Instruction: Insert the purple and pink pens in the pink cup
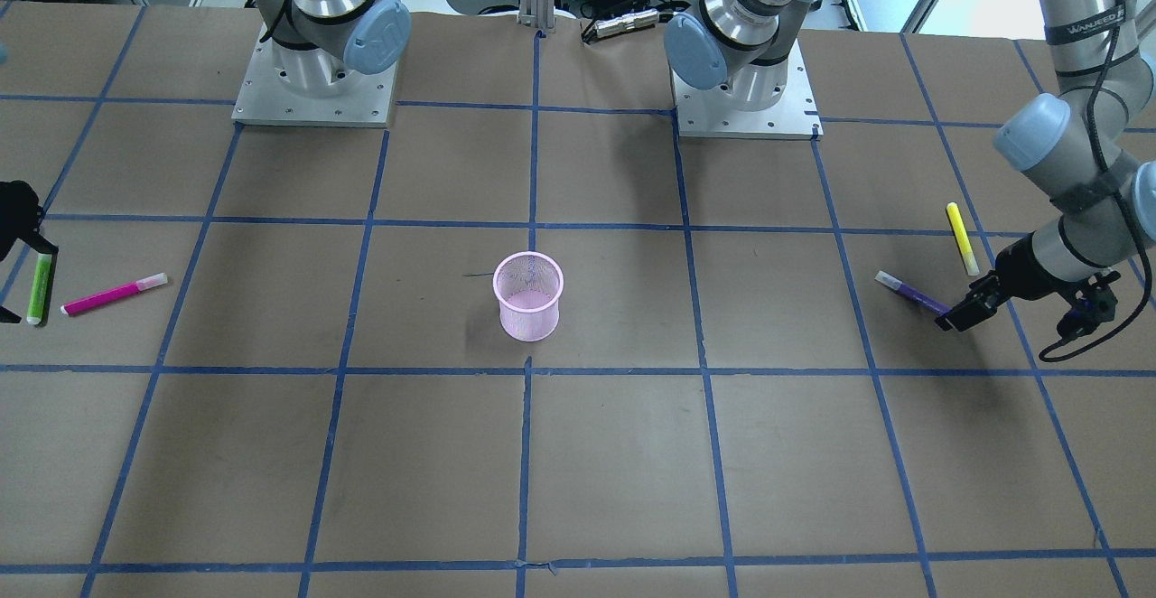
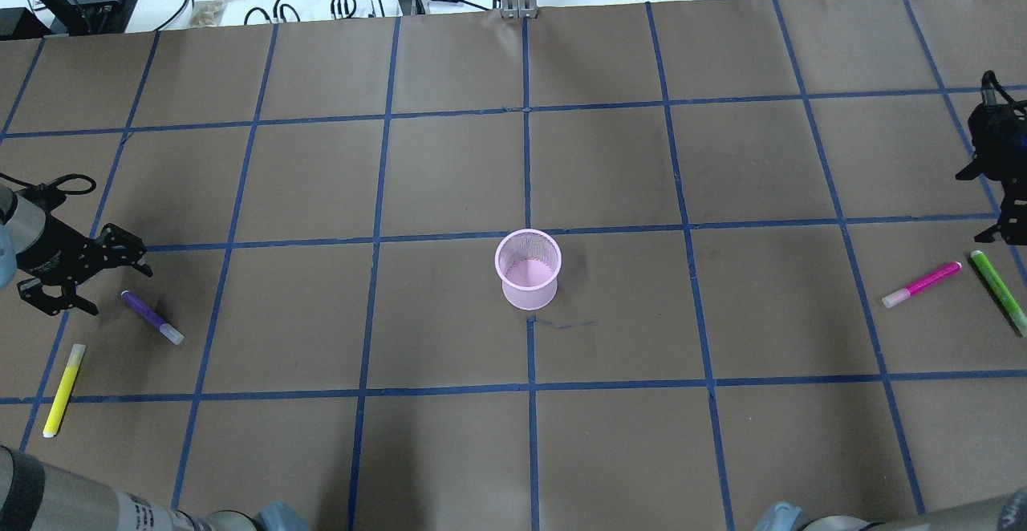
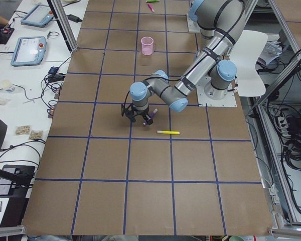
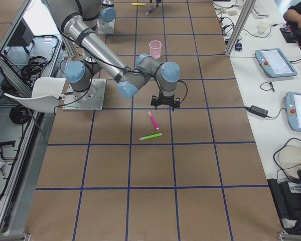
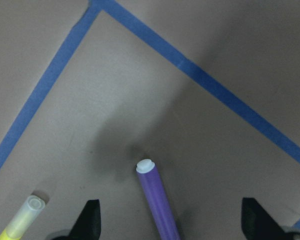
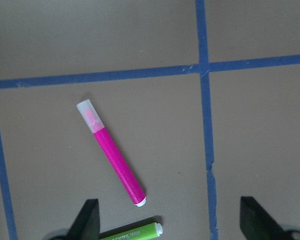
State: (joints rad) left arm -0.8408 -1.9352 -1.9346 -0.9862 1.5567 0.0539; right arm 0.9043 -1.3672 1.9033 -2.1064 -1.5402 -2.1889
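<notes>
Cup [image 1: 528,295]: pink wire mesh, round, upright, open-topped. Front view shows nothing inside. It stands well apart from both grippers, on a table [image 1: 632,471] of matte brown paper gridded with blue tape. Left gripper [image 1: 957,313] sits low at the end of the purple pen [image 1: 908,291], yellow pen [image 1: 962,238] just beside. Right gripper [image 1: 25,280] is half cut off at the frame edge, over the green pen [image 1: 38,286]. The pink pen [image 1: 113,294] lies just beside it, on the cup side.

Overhead: left jaws spread, the purple pen's dark end at their mouth, pale cap pointing away. Right jaws also spread. Pink pen near them, not between.

Left side view: purple pen at the near gripper, cup far beyond. Grip not judged here.

Right side view: pink pen just ahead of the near gripper, green pen past it.

Left wrist: fingers [image 5: 92,217] wide apart, with the smooth purple barrel lying between them and touching neither. Its back end is rounded and whitish. The yellow pen's clear cap lies outside one finger.

Right wrist: fingers [image 6: 90,217] wide apart. Pink pen ahead of them, slanted, its translucent cap at the far end. The green pen's tip pokes in near one finger.

Progress, my reading: nothing done yet. Both pens lie flat on the table, so two pickups and two insertions remain. The left looks closest to a grasp.
</notes>
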